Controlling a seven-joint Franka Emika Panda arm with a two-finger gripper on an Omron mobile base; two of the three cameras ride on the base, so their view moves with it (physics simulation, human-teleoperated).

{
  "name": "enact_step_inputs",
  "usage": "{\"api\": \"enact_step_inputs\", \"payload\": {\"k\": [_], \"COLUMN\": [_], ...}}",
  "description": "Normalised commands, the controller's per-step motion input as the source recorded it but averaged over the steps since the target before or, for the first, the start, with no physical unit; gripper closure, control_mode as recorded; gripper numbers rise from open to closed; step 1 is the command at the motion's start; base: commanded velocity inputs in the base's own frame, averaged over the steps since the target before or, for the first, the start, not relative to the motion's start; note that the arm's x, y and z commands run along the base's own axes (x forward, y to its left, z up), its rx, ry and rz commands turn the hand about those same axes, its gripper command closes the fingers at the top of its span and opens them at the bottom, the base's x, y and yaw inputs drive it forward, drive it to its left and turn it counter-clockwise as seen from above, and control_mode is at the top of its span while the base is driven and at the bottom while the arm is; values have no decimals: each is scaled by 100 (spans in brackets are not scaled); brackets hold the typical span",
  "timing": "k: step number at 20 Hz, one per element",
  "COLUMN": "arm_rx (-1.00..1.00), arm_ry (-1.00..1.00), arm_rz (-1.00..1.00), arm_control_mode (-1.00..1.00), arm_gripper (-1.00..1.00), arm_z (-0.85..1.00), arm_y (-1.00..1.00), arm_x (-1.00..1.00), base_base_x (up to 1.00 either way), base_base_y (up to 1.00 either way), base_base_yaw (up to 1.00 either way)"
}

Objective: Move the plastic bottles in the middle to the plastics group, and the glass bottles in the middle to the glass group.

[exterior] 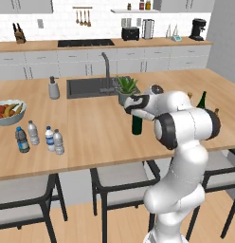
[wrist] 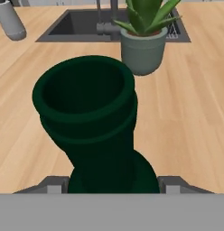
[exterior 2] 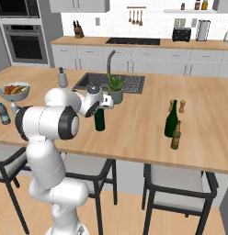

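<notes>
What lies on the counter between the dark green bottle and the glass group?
Bare wood, in the right base view, from the dark green bottle to the glass group.

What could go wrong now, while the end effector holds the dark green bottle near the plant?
1. The end effector grips the dark green wine bottle around its sloping shoulder, below the neck, so the heavy body could swing or slip.
2. The potted plant stands just behind the bottle; a careless lift may knock it.
3. At the glass group, the brighter green wine bottle and beer bottle stand close together and could be toppled.
</notes>
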Motion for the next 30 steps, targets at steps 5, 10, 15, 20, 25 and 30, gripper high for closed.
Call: {"api": "enact_step_inputs", "payload": {"k": [5,10,15,20,25,30], "arm_rx": [0,0,-5,-1,0,0], "arm_ry": [1,1,4,0,0,0], "arm_rz": [0,-7,-28,-30,-26,-22], "arm_control_mode": [-100,-100,-100,-100,-100,-100], "arm_gripper": [100,100,100,100,100,100], "arm_z": [65,60,28,16,6,0], "arm_y": [-21,-32,-50,-64,-68,-74], "arm_x": [-50,-44,-27,-22,-10,-7], "base_base_x": [0,0,0,0,0,0], "base_base_y": [0,0,0,0,0,0], "base_base_yaw": [0,0,0,0,0,0]}}
